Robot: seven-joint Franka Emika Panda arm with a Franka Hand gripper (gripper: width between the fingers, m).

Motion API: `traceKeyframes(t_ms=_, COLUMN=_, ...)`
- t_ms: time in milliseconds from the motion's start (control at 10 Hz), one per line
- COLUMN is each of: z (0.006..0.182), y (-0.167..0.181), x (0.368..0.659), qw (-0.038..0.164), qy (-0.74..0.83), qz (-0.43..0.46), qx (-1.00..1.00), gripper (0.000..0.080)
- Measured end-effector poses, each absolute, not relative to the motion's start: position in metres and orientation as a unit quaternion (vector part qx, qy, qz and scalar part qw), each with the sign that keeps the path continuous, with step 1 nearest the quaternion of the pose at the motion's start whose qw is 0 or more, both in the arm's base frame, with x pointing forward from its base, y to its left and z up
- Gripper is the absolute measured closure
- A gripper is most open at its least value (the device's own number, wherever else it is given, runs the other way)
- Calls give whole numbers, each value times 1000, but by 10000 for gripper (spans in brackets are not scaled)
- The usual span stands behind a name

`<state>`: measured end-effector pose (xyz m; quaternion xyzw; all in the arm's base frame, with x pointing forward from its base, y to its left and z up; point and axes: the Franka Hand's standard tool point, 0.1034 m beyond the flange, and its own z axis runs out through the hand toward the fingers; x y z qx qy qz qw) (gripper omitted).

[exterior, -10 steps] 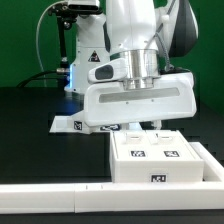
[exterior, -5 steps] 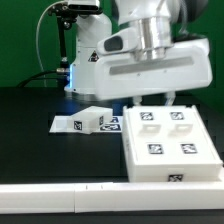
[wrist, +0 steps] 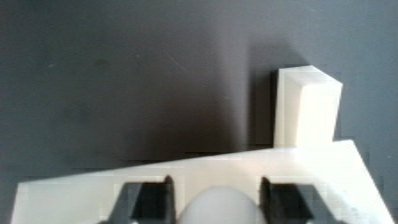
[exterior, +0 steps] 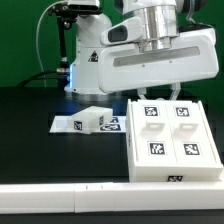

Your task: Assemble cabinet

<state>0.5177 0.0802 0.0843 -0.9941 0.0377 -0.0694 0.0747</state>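
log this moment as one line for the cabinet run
step: cabinet assembly | fingers: closed on cabinet body | cabinet body: two-panelled tagged face in view | small tagged piece: on table, apart from cabinet body

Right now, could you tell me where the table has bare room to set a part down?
Bare table lies on the exterior view's left, between the rail and the marker board. That view's right is crowded: the cabinet, held by the gripper.
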Motion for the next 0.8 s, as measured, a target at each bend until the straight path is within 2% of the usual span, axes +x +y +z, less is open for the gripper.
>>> traceKeyframes(t_ms=300, z=120, y=83, x=543, qw=75, qy=44, qz=-33, qx=-996, gripper=577)
traceKeyframes(t_ms=400, z=123, y=84, x=553, qw=77, qy=44, qz=-28, qx=-996, gripper=577)
traceKeyframes(t_ms=800, z=124, y=81, x=554, qw=78, qy=44, qz=-8, qx=-996, gripper=577)
